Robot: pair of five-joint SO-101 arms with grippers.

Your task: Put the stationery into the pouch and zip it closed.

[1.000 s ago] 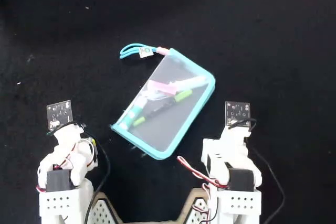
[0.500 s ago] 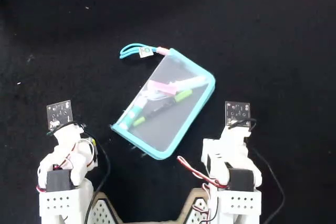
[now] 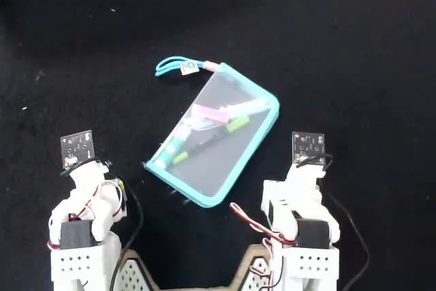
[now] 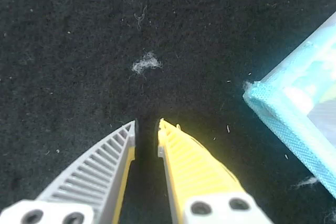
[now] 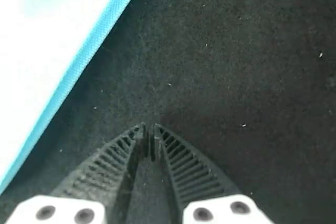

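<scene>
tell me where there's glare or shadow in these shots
Right wrist view: the pouch is blown out to near white, and a shadow lies on the black cloth by the right gripper. High view: even light, slight sheen on the pouch's clear face. Left wrist view: no glare.

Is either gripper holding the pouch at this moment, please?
No, the left gripper and the right gripper each sit over the black table, apart from the pouch.

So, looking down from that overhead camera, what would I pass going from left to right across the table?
Left arm → clear pouch with the stationery inside it → right arm.
</scene>
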